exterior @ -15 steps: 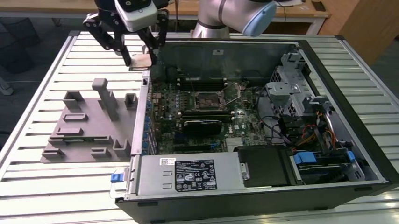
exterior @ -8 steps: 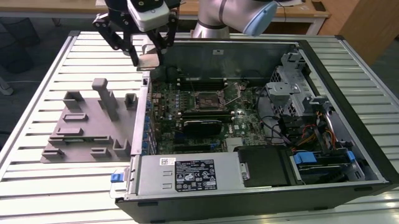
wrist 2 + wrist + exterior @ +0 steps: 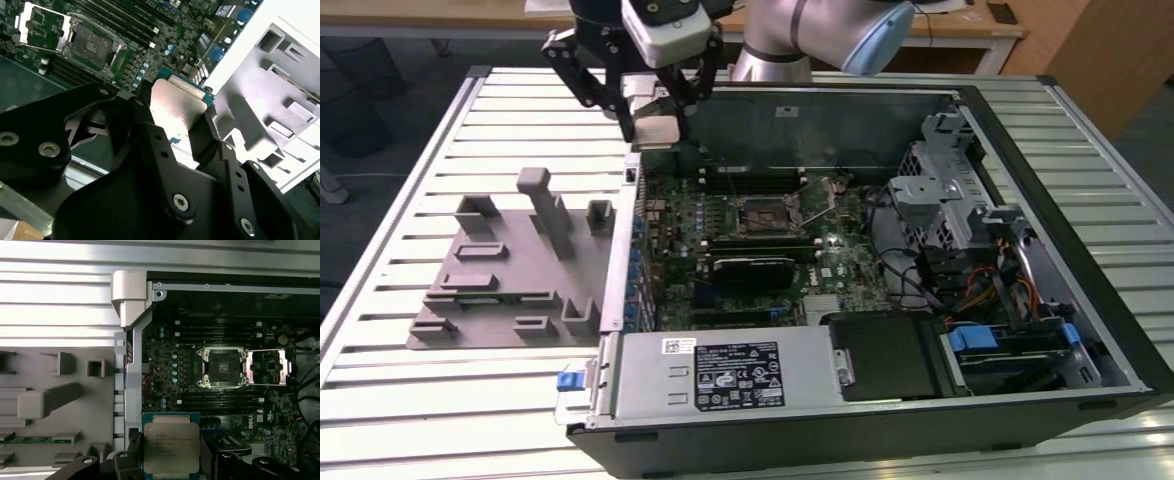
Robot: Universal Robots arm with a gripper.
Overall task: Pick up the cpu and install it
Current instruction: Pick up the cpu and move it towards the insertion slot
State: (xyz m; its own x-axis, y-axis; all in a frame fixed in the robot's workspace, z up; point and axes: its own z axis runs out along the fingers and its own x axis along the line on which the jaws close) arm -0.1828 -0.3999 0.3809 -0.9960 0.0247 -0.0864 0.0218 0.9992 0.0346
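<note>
The gripper [image 3: 654, 118] pinches the cpu [image 3: 171, 447] tight by its edges, up over the case [image 3: 854, 92] wall; the open socket [image 3: 767, 215] lies well apart, down toward the exterior view's right

The cpu [image 3: 176, 102] sits clamped between the black jaws above the motherboard [image 3: 127, 62].

The jaws press on two opposite edges of the cpu, which shows a shiny pale metal face and a strip of green edge at its far end. From the cpu, the dark square socket [image 3: 92, 47] lies toward ten o'clock. Its metal frame [image 3: 37, 22] is swung open just beside it, and memory slots [image 3: 117, 20] run alongside. The grey fixture block [image 3: 272, 117] lies toward three o'clock.
</note>
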